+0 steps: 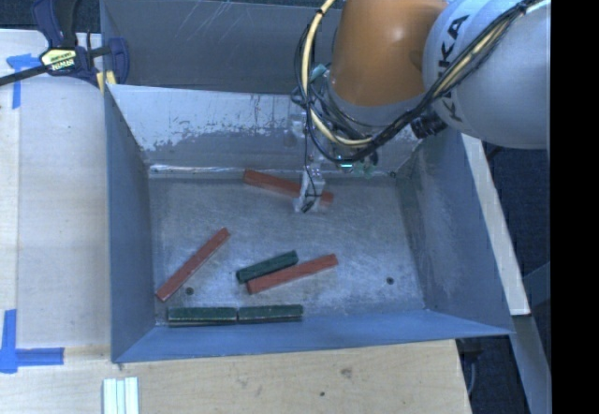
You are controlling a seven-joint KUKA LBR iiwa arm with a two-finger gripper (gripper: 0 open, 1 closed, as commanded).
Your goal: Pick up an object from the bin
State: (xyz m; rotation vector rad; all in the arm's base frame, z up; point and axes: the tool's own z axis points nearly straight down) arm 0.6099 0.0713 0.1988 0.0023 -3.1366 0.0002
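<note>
**Q:** Gripper position and state?

**A:** The gripper (308,193) hangs below the orange wrist cover (384,37), low over the floor of the bin (126,215), close to the back wall. Its tip is at the right end of the back red stick (270,183). It appears to touch that stick, though the angle leaves this uncertain. Whether the gripper is wide, narrow or clamped on the stick cannot be told.

**Q:** Attitude of that stick?

**A:** Flat on the floor, just in front of the back wall, running left to right with its right end slightly nearer the front.

**Q:** Remaining contents?

**A:** Near the floor's centre, a short dark green stick (268,266) lies just beside a front red stick (292,274). To the left, well apart from the gripper, a red-brown stick (193,264) lies diagonally. A pair of dark green sticks (202,315) lies end to end along the front wall.
</note>
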